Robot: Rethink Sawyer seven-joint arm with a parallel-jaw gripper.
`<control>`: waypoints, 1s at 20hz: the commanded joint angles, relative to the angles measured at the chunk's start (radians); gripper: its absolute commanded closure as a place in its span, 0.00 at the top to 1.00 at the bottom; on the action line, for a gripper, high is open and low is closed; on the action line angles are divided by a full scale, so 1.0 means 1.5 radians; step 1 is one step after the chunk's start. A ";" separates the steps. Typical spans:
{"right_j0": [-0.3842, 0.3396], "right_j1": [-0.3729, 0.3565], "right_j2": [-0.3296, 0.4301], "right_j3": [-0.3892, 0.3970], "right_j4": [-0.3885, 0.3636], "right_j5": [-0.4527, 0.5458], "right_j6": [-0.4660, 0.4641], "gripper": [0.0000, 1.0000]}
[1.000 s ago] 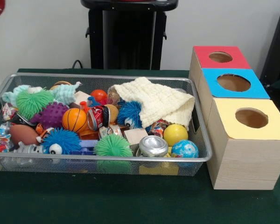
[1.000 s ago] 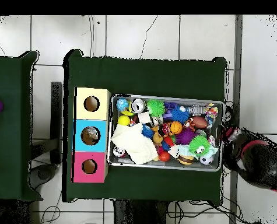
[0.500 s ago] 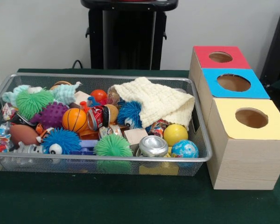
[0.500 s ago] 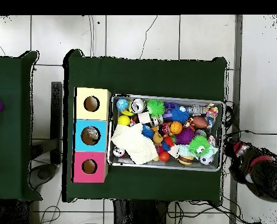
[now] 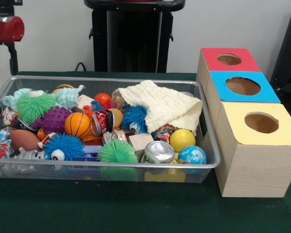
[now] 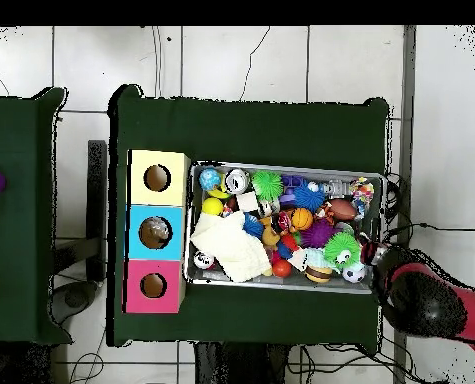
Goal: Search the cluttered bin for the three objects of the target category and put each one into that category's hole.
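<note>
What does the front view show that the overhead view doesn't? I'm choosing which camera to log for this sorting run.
The front view more clearly shows the gripper hanging beyond the bin's end farthest from the boxes; whether it is open is unclear. It also shows the boxes' wooden sides.

Only the overhead view shows the arm's bulk at that same end of the bin, and a second green table.

Both show the cream cloth, and the red, blue and yellow hole tops.
</note>
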 commanded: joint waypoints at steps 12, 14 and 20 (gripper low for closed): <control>-0.040 0.089 0.049 0.035 -0.115 -0.072 -0.097 1.00; -0.043 0.093 0.053 0.032 -0.120 -0.069 -0.099 1.00; -0.058 0.131 0.073 0.005 -0.133 -0.043 -0.124 1.00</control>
